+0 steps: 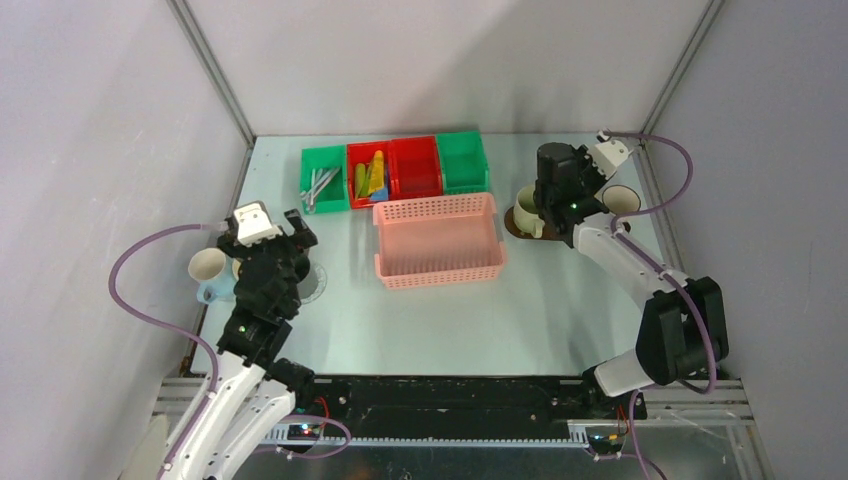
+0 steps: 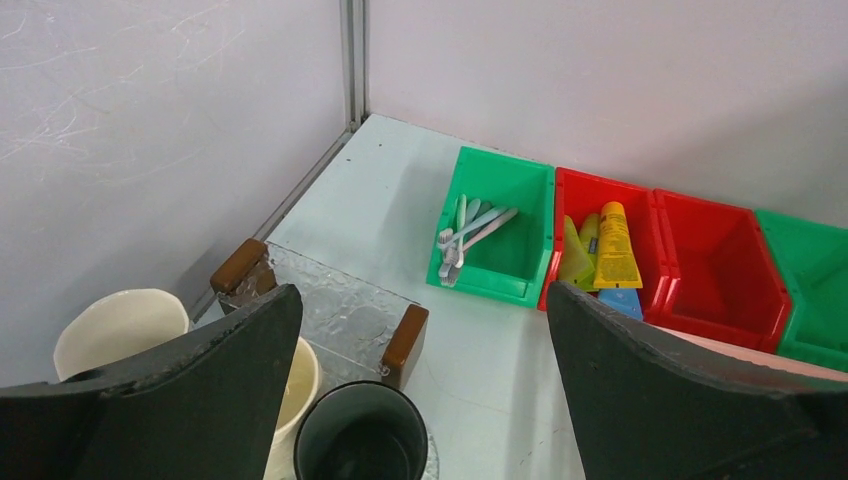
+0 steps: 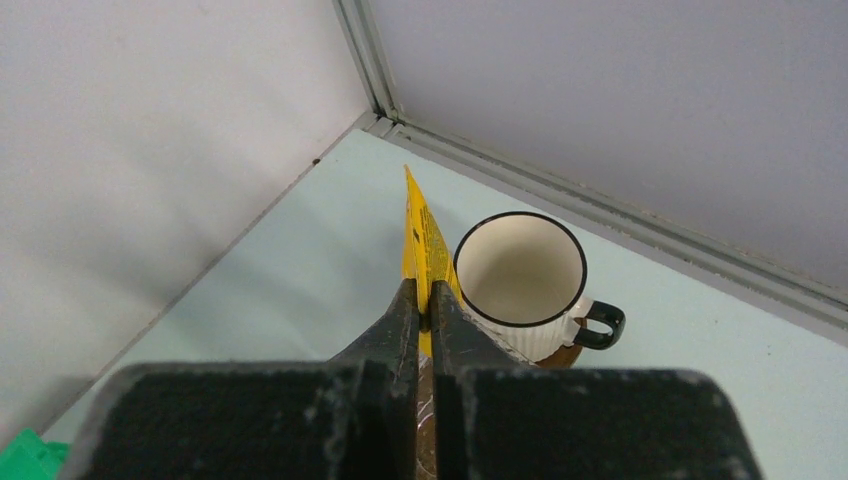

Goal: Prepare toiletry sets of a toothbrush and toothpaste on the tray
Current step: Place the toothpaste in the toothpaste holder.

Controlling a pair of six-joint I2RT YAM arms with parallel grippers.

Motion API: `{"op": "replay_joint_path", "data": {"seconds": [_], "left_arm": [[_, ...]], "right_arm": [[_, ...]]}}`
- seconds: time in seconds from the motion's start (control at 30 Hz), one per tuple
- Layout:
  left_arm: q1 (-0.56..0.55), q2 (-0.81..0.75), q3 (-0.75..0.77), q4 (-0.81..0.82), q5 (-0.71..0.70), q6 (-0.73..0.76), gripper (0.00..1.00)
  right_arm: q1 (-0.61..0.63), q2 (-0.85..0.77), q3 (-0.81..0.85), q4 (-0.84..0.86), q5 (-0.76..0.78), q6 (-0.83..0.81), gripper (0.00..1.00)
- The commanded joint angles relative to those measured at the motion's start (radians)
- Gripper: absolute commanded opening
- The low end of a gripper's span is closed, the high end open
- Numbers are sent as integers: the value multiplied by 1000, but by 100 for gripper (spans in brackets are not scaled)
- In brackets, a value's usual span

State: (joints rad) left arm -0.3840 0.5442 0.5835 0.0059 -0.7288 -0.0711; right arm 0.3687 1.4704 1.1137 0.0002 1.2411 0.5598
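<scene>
A small yellow tube (image 3: 420,235) with dark print is pinched edge-on between the pressed-together fingers of the right gripper (image 3: 425,305), with its flat crimped end pointing away from the wrist camera. Just beside the tube, a white ribbed ceramic mug (image 3: 520,272) with a black rim and black handle is seen standing upright. It rests on a dark brown wooden tray (image 3: 566,356), of which only a sliver is shown under the mug. Whether the tube touches the mug cannot be told.

In the overhead view, tube, mug and tray are placed at the far right of the table, near the right wall. A second pale mug (image 1: 524,210) is seen on the other side of the right wrist.

Toward the middle of the table, a pink lattice plastic basket (image 1: 438,240) is set. Behind it, four small plastic bins are lined up along the far edge. A green bin (image 2: 500,225) holds thin pale toothbrushes (image 2: 465,232). A red bin (image 2: 575,200) holds yellow, green and blue tubes (image 2: 614,245). A second red bin (image 2: 715,265) and a second green bin (image 2: 815,285) follow.

At the left edge of the table, the left gripper (image 2: 422,295) is held with its dark fingers spread wide, gripping nothing. Below it, three mugs are grouped close together: two cream mugs (image 2: 120,325) and a dark mug (image 2: 360,440). Just behind them lies a clear patterned glass piece (image 2: 340,310) with brown wooden ends.
</scene>
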Motion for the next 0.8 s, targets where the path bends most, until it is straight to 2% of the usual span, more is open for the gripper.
{"op": "replay_joint_path", "data": {"seconds": [0.0, 0.47, 0.77], "left_arm": [[-4, 0, -8, 34, -1, -29, 98], [-61, -9, -34, 69, -18, -15, 98], [-69, -8, -40, 74, -17, -12, 98]], "right_arm": [[-3, 20, 57, 8, 88, 81, 0], [3, 128, 147, -304, 103, 349, 0], [-1, 193, 176, -361, 109, 434, 0]]}}
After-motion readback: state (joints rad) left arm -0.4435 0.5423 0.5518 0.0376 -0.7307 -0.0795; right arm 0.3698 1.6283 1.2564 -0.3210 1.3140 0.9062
